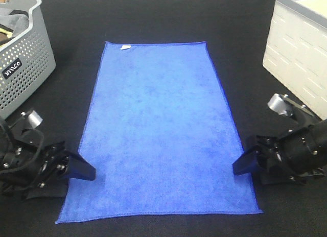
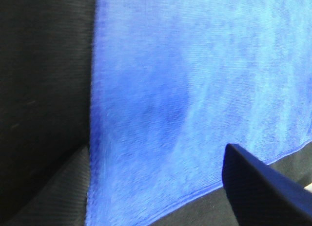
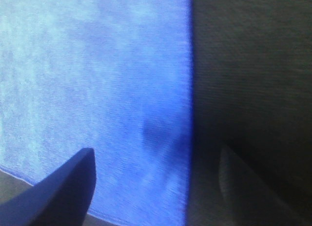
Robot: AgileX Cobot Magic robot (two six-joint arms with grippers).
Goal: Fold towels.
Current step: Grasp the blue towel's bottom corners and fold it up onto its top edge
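Observation:
The royal-blue towel (image 1: 158, 129) lies flat and unfolded on the black table, its long sides running front to back, with a small white tag (image 1: 124, 46) at the far left corner. My left gripper (image 1: 88, 172) is low at the towel's left long edge near the front. In the left wrist view (image 2: 156, 160) its jaws are wide apart and straddle that edge (image 2: 92, 138). My right gripper (image 1: 239, 166) is at the right long edge near the front. It is open too (image 3: 157, 155), with one finger (image 3: 63, 189) over the towel (image 3: 97, 80) and the other over bare table.
A grey perforated basket (image 1: 28, 61) holding some items stands at the back left. A white crate (image 1: 299, 53) stands at the back right. The black table cloth (image 1: 153, 17) surrounds the towel on all sides.

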